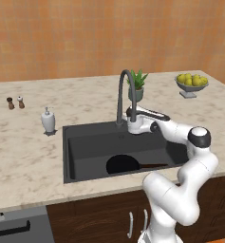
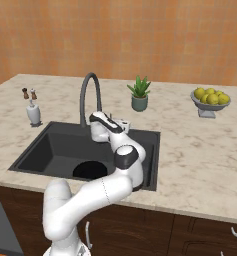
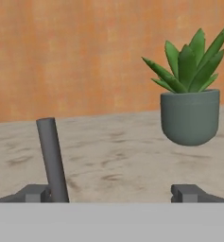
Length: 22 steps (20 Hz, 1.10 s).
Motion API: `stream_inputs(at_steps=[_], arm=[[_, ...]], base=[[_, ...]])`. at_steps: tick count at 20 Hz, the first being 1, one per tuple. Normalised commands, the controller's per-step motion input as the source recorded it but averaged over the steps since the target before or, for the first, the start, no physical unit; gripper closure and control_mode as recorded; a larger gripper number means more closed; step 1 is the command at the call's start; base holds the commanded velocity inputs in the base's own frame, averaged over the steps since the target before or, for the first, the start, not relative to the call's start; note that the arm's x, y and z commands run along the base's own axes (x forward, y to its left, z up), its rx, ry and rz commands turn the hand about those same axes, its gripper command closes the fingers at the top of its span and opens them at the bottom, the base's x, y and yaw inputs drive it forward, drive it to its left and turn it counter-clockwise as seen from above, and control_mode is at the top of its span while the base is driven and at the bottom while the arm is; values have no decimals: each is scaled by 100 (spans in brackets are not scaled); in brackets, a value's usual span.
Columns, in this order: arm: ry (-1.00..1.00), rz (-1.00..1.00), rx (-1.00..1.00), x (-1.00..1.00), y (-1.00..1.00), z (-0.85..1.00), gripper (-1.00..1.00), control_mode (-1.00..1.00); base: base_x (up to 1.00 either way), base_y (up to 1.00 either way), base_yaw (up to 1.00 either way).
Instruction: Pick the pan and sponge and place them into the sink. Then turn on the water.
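Marble counter (image 1: 23, 156), orange wall (image 1: 61, 33)

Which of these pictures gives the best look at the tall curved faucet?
The left base view: the faucet stands whole there, from its base at the sink rim up over its arch. In the right base view the robot's hand covers the end of its spout. The hand view catches just the faucet's straight grey handle.

White arm (image 1: 180, 190) of rounded glossy segments, dark joint caps; gripper (image 3: 113, 193) fingertips apparently dark grey, blocky.
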Motion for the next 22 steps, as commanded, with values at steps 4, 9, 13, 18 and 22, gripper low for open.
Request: stream_inputs(at_steps=[4,9,13,18,22], arm=[[0,-12,0,6,14,0,-100,-100],[0,-4,0,0,1,0,-100,-100],[0,0,0,0,0,0,-100,-100],[0,-1,4,0,-47,0,-100,-100],[0,0,5,0,-61,0,-100,-100]], base=[[0,0,0],[0,0,0],[0,0,0],[0,0,0],[0,0,0]])
